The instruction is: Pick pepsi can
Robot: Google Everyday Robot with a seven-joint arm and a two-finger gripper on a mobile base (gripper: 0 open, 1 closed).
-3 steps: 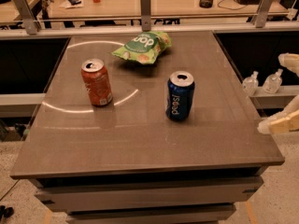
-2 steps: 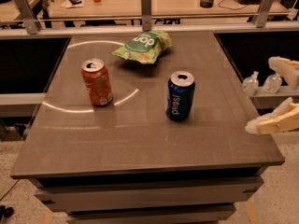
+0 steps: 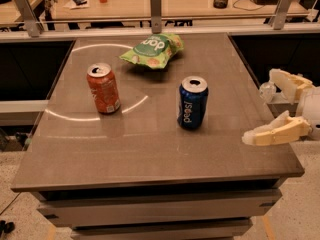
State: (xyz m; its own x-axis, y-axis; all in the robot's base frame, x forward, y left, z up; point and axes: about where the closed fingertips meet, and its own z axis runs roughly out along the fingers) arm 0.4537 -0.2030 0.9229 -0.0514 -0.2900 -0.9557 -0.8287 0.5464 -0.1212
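The end effector (image 3: 260,106), at right, has cream tapered fingers (image 3: 277,131).

Warm overhead light throws a curved arc of glare across the counter (image 3: 150,154), a soft shadow under the pepsi can (image 3: 192,104), and evenly lights the pale gripper (image 3: 260,107), fingers apart, off the counter's right edge.

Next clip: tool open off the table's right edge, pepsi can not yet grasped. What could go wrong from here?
1. The open tool hangs at the right edge of the grey-brown table, apart from the upright dark blue aluminium pepsi can. A sideways approach might knock it over.
2. The tool's lower finger overlaps the table edge in view and could clip it.
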